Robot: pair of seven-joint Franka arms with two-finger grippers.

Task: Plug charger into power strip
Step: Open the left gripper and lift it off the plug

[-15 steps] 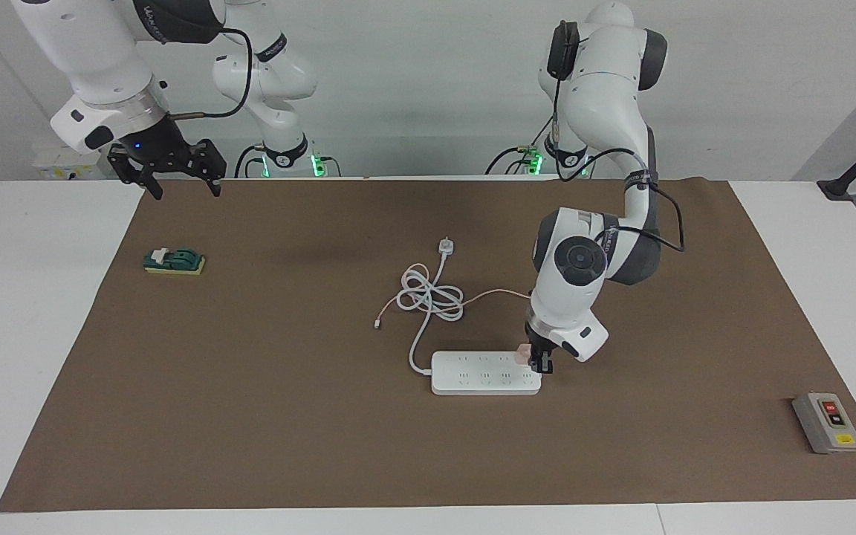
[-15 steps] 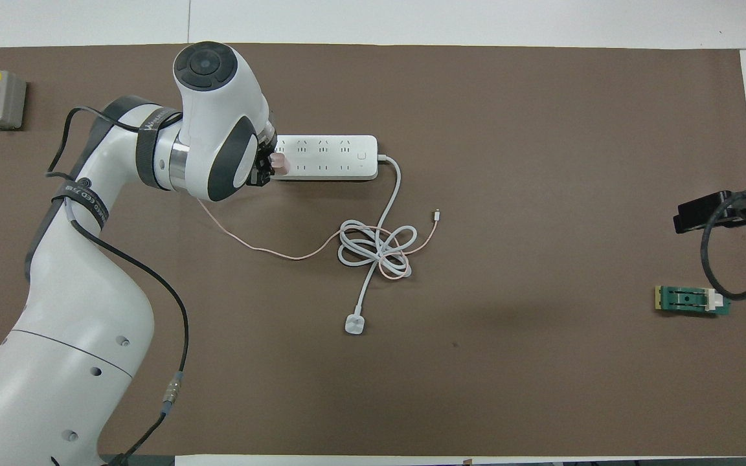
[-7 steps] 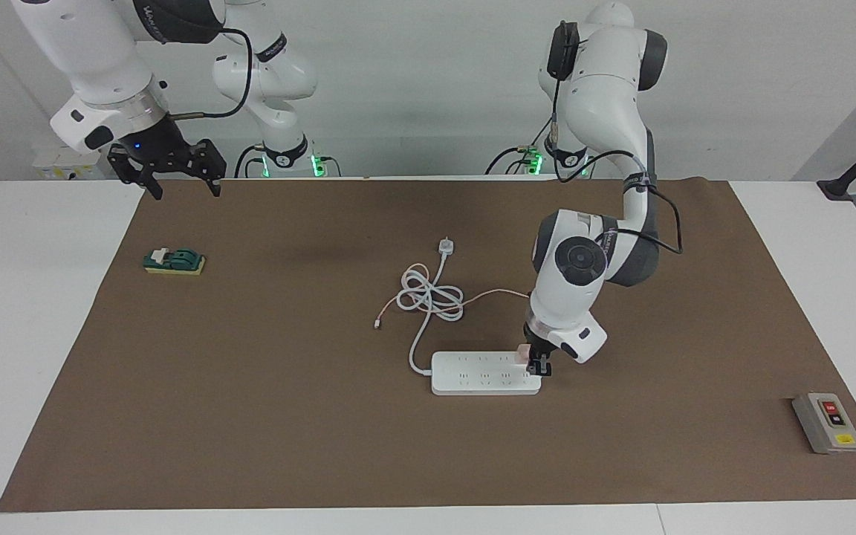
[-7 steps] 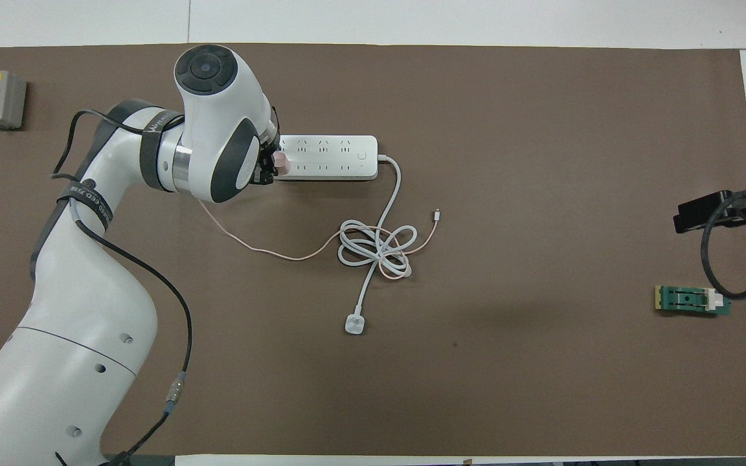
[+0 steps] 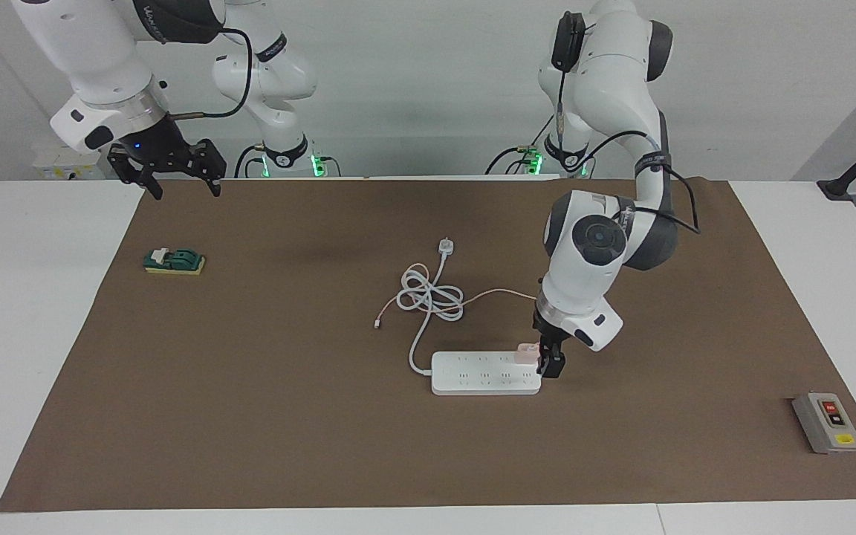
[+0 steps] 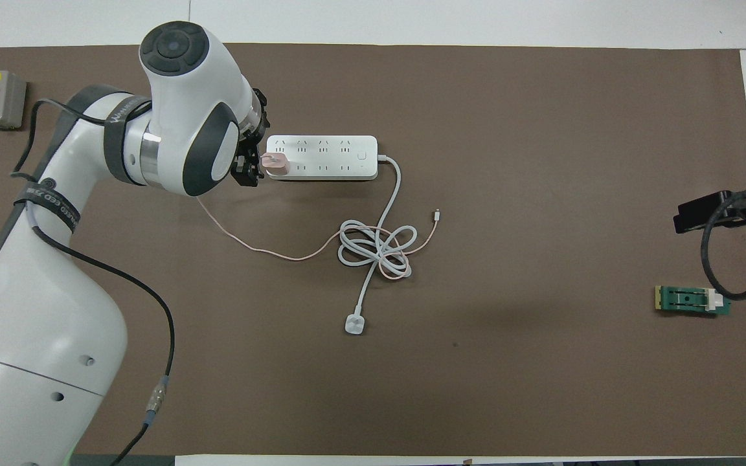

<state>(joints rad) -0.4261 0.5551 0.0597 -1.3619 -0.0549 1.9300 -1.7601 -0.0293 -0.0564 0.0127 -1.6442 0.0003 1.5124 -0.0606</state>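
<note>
**Charger seated in the strip, left claw let go**

The pale pink charger [image 6: 275,164] sits on the end socket of the white power strip [image 6: 327,157], at the end toward the left arm's side of the surface, on the row nearer to the robots. It looks flush and upright on the strip's face, which suggests the prongs are fully in; the prongs themselves are hidden. Its thin pink cable [image 6: 263,247] trails back toward the robots and runs through the loose coil of the strip's thick white cord [image 6: 373,249], slack enough that it should not tug the charger out.

The left claw [image 5: 549,362] hangs just off the strip's end, right beside the charger, its fingers spread and holding nothing. By the look of it the charger stands on its own, so plugging in seems done and the sensible next move is to lift straight clear without brushing the pink cube.

The right claw [image 5: 168,172] waits high over the edge of the brown mat at the right arm's end, open and empty, over the area near the small green switch [image 5: 174,261]. The grey button box [image 5: 827,422] lies well apart at the left arm's end, untouched.
</note>
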